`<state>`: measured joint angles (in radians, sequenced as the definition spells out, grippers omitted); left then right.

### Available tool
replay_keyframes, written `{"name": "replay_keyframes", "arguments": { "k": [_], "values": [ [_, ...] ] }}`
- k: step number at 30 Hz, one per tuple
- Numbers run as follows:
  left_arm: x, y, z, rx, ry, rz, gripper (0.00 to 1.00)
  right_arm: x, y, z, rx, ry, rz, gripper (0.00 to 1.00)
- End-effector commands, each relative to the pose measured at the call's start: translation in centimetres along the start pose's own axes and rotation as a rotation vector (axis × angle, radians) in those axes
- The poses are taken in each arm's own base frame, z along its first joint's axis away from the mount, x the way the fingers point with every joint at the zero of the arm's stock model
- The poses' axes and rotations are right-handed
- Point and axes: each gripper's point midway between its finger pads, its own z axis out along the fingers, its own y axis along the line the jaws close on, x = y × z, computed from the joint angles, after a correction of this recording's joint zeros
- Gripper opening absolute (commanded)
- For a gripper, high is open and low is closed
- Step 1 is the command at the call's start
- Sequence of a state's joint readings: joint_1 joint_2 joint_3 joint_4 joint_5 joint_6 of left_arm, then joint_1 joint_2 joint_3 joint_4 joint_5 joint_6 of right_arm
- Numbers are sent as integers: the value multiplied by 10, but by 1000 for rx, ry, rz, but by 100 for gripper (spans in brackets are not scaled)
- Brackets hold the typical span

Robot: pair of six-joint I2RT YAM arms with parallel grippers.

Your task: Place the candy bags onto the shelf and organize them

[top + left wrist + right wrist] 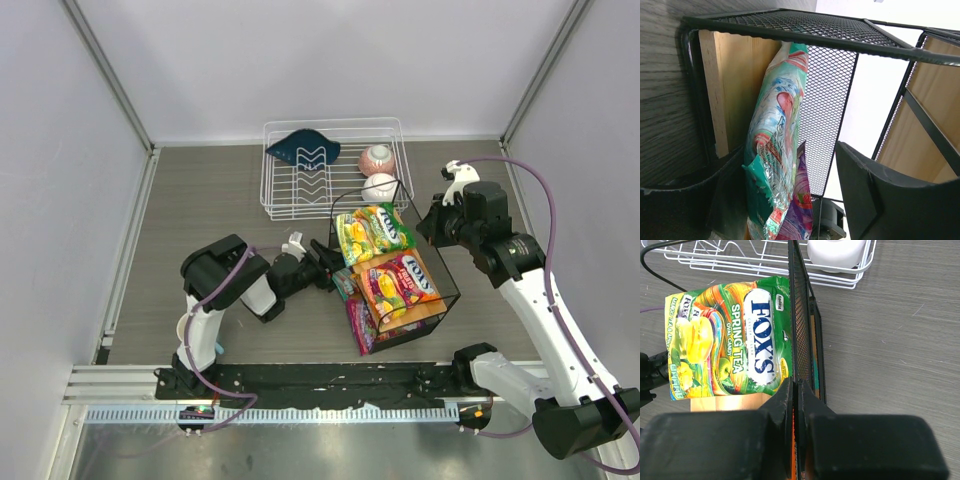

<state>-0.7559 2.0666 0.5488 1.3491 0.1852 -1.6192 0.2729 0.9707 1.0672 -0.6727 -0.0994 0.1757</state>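
**Step in hand (judged):** seating the teal bag (774, 135) into the lower tier of the shelf (447, 292) while the other arm steadies the frame.

**Recommended practice:**
- The right gripper (796, 390) should hold the wall firmly so the shelf does not slide when pushed from the opposite side.
- The left gripper (330, 268) should press the bag in flat, clear of the frame wire.
- The bag's crimped edge could catch on the mesh.
- The bags on the board above should not be jolted.

**Left fingers:**
- Spread wide, gripping nothing.
- The teal bag stands on edge between them, close against one finger and well apart from the other. Contact cannot be confirmed.
- The purple bag (799, 212) lies just beside the teal one, nearer the wrist.
- The mesh wall stands beyond both bags.

**Right fingers:**
- Closed tight on the shelf's mesh wall, with the panel running out from between the tips.
- The green bag (730, 340) lies flat on the board just ahead and to one side of the tips.
- The rack (765, 262) lies beyond the green bag.

**Also on the board:** the orange-red bag (400, 280), next to the green bag.
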Motion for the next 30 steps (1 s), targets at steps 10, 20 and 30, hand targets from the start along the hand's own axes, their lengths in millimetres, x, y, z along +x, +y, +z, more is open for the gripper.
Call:
{"name": "replay_keyframes", "arguments": {
  "k": [10,20,30],
  "values": [
    [-5,-9,-24,93,19,54,69,-17,-2,-3,20,-74,16,1],
    [-3,13,-32,-2,42,65,71,-16,-3,-6,26,-77,12,1],
    [-6,6,-39,-126,39,177,75,-13,-4,-4,29,-67,13,1]
  ]
}}
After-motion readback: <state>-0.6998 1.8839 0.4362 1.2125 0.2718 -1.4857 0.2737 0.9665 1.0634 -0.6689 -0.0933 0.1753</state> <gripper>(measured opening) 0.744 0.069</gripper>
